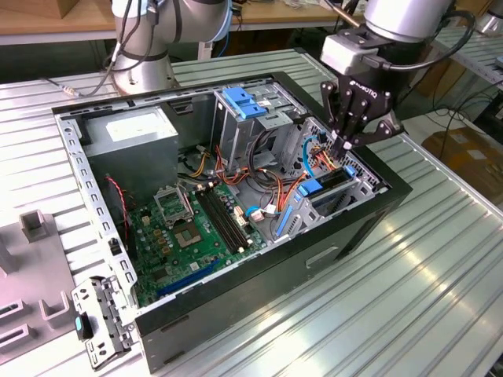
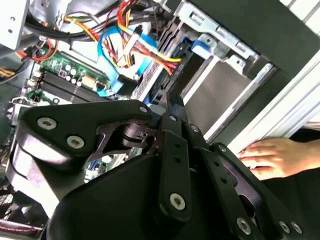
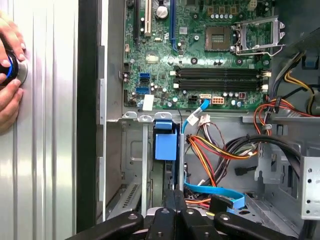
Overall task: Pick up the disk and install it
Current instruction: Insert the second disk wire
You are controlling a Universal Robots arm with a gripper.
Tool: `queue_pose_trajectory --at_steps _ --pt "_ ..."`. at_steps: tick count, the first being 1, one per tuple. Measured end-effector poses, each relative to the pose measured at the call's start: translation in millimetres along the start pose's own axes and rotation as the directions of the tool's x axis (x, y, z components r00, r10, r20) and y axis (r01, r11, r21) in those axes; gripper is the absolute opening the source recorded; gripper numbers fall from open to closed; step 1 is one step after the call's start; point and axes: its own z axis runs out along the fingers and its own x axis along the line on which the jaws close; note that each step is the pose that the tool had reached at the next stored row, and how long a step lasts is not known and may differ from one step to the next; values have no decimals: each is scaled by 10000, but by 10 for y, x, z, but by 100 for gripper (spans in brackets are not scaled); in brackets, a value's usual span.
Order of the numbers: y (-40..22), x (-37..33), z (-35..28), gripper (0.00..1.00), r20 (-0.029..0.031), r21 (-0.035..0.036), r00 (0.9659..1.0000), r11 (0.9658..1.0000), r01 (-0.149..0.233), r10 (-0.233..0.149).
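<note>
The disk, a flat black hard drive with blue plastic rail ends, stands on edge in the low metal drive cage [image 1: 357,182] at the front corner of the open black computer case [image 1: 236,306], towards the exterior view's right. Its blue rail end [image 3: 166,145] also shows in the first wrist view, just beside the cage wall. How deep it sits in the slot cannot be told.

The black gripper [image 1: 344,145] hangs directly above that cage, fingers pressed together to a narrow tip close over the disk's upper edge; whether they touch it is unclear. Room here is tight: a bundle of orange, red and yellow cables [image 1: 275,169] and a flat blue ribbon cable [image 3: 215,192] crowd one side, the case wall the other.

Inside the case lie a green motherboard [image 1: 189,228], a big grey box with a white sticker [image 1: 130,129], and a tall metal cage topped by a blue plastic latch [image 1: 242,102].

The case rests on a ribbed aluminium table [image 1: 377,314]. A loose metal bracket with a teal tab [image 1: 98,322] lies beside the case's near corner. A person's hand [image 3: 10,75] presses a round blue-ringed button [image 3: 14,71] on the table, outside the case.
</note>
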Motion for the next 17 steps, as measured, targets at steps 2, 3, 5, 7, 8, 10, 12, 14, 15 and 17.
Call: queue_pose_trajectory --at_steps 2,3,5,7,8,10,12,14,15,17 --pt "56 -7 -8 11 4 -22 10000 10000 1 -1" --pt "76 -15 -19 11 5 -34 10000 10000 3 -3" --pt "98 -119 -104 11 -8 -65 10000 10000 6 -6" --pt "95 -245 -180 11 -76 -75 10000 10000 6 -7" --pt "95 -287 -190 11 -119 -78 9999 10000 6 -7" --pt "87 -429 -203 11 -488 -95 9988 10000 10 -14" --pt "75 -551 -212 11 -802 -145 9968 9999 14 -25" --pt "51 -618 -202 11 -994 -155 9950 9999 13 -28" --pt "42 -636 -197 11 -1068 -157 9943 9999 13 -29" --pt "34 -662 -171 11 -1179 -159 9930 9999 12 -30"
